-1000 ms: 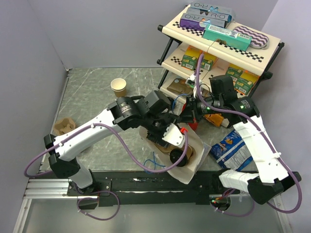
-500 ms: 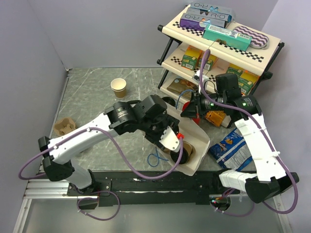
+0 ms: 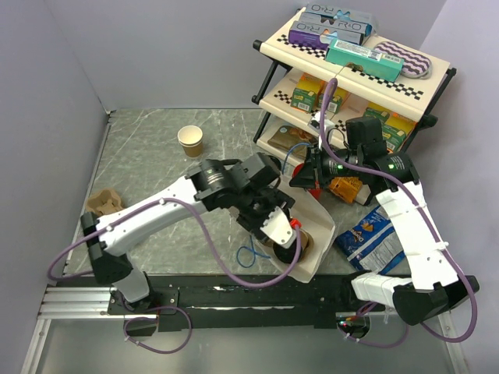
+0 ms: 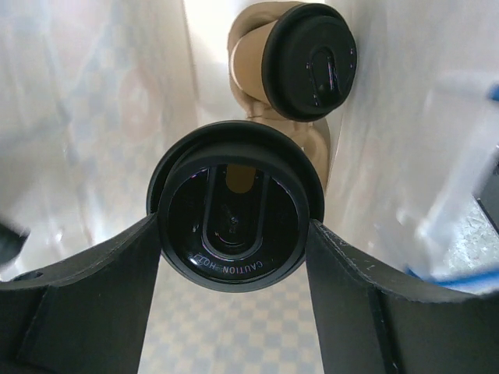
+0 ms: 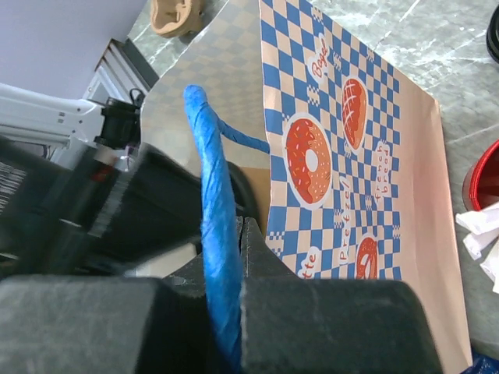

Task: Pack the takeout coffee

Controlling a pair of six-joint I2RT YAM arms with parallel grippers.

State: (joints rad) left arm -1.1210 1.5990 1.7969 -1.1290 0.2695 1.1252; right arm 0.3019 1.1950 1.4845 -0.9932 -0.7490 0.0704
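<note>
A brown takeout coffee cup with a black lid [image 4: 234,214] sits between my left gripper's [image 4: 234,234] fingers, which press on its sides inside the white paper bag [image 3: 321,222]. A second lidded cup [image 4: 306,58] lies deeper in the bag, just past the held one. From above, my left gripper [image 3: 285,238] reaches into the bag's mouth, with a black lid [image 3: 287,251] showing under it. My right gripper [image 3: 309,181] is shut on the bag's blue handle [image 5: 212,226] and holds the checked bag [image 5: 343,156] open at its far edge.
A lidless brown cup [image 3: 190,139] stands at the back left. A cardboard cup carrier [image 3: 105,202] lies at the left. The shelf rack [image 3: 351,70] of boxes stands at the back right, a snack bag [image 3: 370,238] lies right of the bag, and a red cup [image 5: 485,179] sits near it.
My left arm has kept holding the lidded cup in the bag. My right gripper shifted the handle slightly back a second ago, then barely moved.
</note>
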